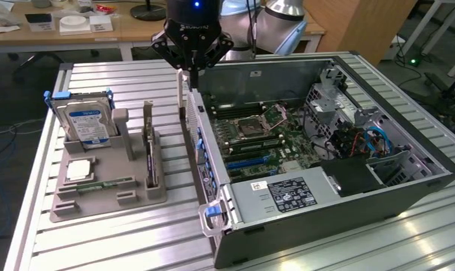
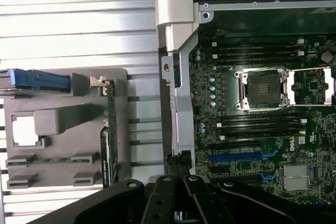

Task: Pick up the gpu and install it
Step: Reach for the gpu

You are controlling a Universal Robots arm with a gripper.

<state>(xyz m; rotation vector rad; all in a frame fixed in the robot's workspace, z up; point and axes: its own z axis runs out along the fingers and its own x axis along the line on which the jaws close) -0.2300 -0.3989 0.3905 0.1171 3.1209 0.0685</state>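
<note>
Hanging above the rear wall of the open dark-grey tower computer case (image 1: 348, 220), the black multi-link gripper (image 1: 192, 79) has its fingers pressed together. Nothing between them as far as I can tell; the tips read dark on dark in the wrist view, so that's likely, not certain.

The thin flat dark gpu (image 1: 148, 148) with the pale metal end bracket isn't in hand. It stands on its long edge in a slot of the grey moulded parts holder (image 1: 99, 199), off to one side of the fingers and lower, outside the case wall. Upright like that, its top edge is free for a pinch from above, I'd judge.

The same holder props the silver hard drive with blue label (image 1: 88, 121) upright, farther from the fingers than the card. A narrow green memory stick (image 1: 107, 183) stands on its long edge in slotted blocks, and a square silver processor chip (image 1: 78, 169) lies flat in a shallow pocket.

The case lies on its side with the lid off, so the green motherboard (image 1: 288, 152) faces up. Its blue expansion slots (image 1: 246, 161) are exposed below the fingers, on the opposite side from the card.

Everything sits on a ribbed aluminium-profile table (image 1: 122, 243). Behind it are a wooden desk (image 1: 137, 31) with small boxes, a plywood cabinet (image 1: 363, 22) and cables on the floor.
</note>
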